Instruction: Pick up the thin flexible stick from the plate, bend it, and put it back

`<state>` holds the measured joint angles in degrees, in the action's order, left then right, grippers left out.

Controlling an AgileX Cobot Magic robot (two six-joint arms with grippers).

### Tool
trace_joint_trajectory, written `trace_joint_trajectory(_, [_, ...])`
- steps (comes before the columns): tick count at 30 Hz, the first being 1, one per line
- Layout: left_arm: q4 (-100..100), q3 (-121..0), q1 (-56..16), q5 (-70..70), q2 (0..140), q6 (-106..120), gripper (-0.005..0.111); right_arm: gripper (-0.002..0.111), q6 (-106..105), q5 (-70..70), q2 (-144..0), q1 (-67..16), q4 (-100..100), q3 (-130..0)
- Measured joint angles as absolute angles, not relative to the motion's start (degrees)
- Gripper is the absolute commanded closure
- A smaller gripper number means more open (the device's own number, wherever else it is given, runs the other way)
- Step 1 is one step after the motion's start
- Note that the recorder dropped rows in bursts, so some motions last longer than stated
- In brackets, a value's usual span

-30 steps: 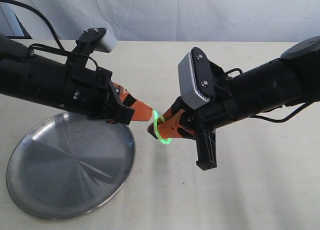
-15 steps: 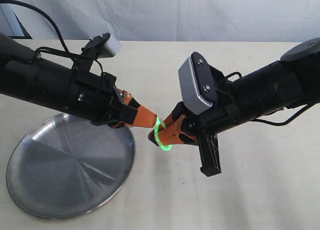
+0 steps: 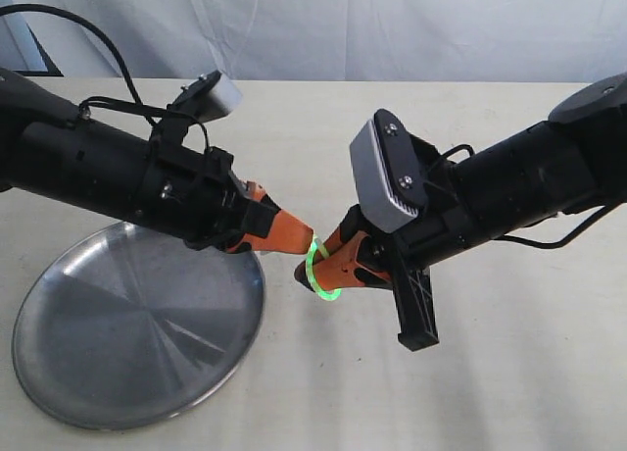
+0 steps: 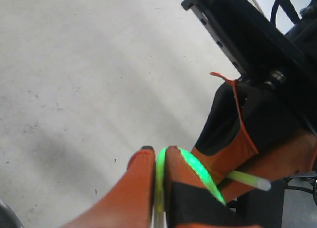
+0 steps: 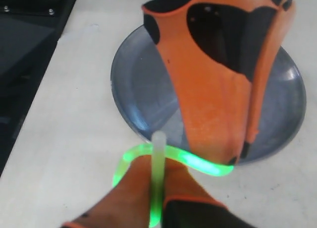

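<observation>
left end effector (image 3: 310, 238): orange fingers pinched tight on one end of the thin flexible stick (image 3: 315, 275)
right end effector (image 3: 302, 270): fingers clamped on the other end; a pale tip poked out past them; tips almost met the left's
stick: glowed bright green; curled into a tight loop; off the plate (image 3: 127, 324), just beside its rim
plate: steel; lay on the surface (image 3: 509, 392)

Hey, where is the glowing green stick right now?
In the exterior view the thin flexible stick is curled into a loop near the middle, gripped by both the left gripper and the right gripper, just right of the plate.
</observation>
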<state>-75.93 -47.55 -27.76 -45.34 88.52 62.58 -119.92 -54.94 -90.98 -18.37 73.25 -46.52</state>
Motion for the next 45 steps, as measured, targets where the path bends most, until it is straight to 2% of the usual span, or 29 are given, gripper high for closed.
trace_joint_trajectory(38, [-76.21,-47.55,-27.55,-47.97,88.65,65.77,0.107,0.109,-120.04,-56.96,-90.98,-18.37,73.13,-46.52])
trace_joint_trajectory(45, [-76.24,-47.68,-27.52,-44.64,87.84,70.55,0.107,0.109,-112.51,-55.52,-90.98,-18.37,77.62,-46.3])
